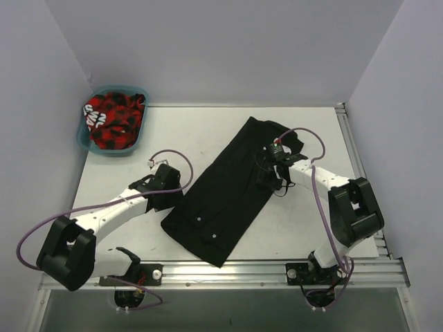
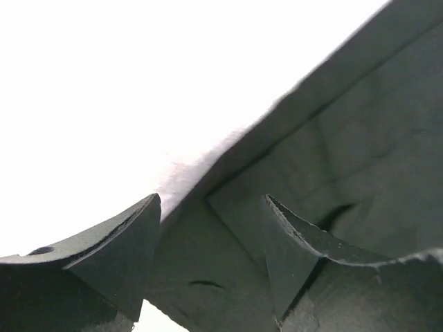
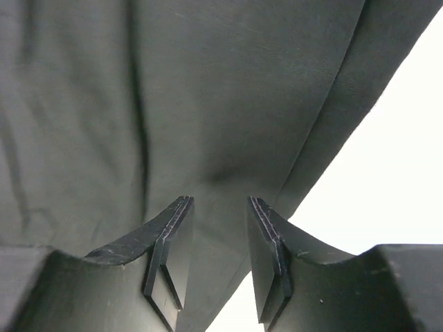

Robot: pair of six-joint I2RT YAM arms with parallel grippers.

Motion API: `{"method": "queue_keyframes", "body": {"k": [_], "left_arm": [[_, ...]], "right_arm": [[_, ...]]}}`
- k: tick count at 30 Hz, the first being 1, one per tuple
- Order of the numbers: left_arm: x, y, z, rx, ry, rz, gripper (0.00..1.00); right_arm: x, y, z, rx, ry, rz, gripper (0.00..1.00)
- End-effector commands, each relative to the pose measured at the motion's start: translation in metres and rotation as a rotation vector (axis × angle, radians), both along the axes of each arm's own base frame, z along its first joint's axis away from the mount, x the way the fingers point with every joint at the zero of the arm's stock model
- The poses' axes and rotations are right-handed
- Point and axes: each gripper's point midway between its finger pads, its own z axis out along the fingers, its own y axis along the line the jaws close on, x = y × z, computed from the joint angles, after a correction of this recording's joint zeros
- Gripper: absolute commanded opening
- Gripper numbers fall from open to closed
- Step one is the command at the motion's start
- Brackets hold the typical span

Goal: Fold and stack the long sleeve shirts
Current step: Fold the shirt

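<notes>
1. One white table (image 1: 304, 228) carried everything we saw.
2. One plain black long sleeve shirt (image 1: 228, 200) lay flat and slantwise across its middle, with small pale buttons showing.
3. One teal plastic basket (image 1: 84, 142) sat at the far left corner, holding red-and-black cloth (image 1: 114, 121).
4. Our left gripper (image 2: 211, 204) hung at the shirt's left edge, fingers spread wide, gripping nothing.
5. Our right gripper (image 3: 219, 204) hovered over the shirt's right edge, fingers parted narrowly, nothing between them.
</notes>
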Motion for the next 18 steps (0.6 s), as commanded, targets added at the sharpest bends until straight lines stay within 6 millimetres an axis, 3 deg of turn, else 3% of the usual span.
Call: {"method": "queue_keyframes", "body": {"k": [1, 6, 11, 14, 15, 18], "left_arm": [[0.007, -0.015, -0.006, -0.020, 0.024, -0.073, 0.68], [-0.022, -0.021, -0.040, -0.049, 0.146, -0.067, 0.54], [-0.062, -0.045, -0.056, -0.151, 0.223, -0.099, 0.46], [-0.081, -0.067, -0.057, -0.208, 0.243, -0.132, 0.46], [-0.097, -0.083, -0.055, -0.230, 0.265, -0.190, 0.46], [-0.118, -0.120, -0.045, -0.290, 0.265, -0.294, 0.48]], "right_arm": [[0.009, 0.001, -0.016, 0.014, 0.002, -0.055, 0.36], [0.007, -0.020, -0.042, -0.044, 0.063, -0.076, 0.35], [0.019, -0.062, -0.056, -0.099, 0.103, -0.122, 0.35], [0.041, -0.073, -0.049, -0.089, 0.095, -0.115, 0.35], [0.057, -0.077, -0.039, -0.109, 0.063, -0.117, 0.35], [0.070, -0.084, -0.018, -0.154, 0.039, -0.110, 0.36]]}}
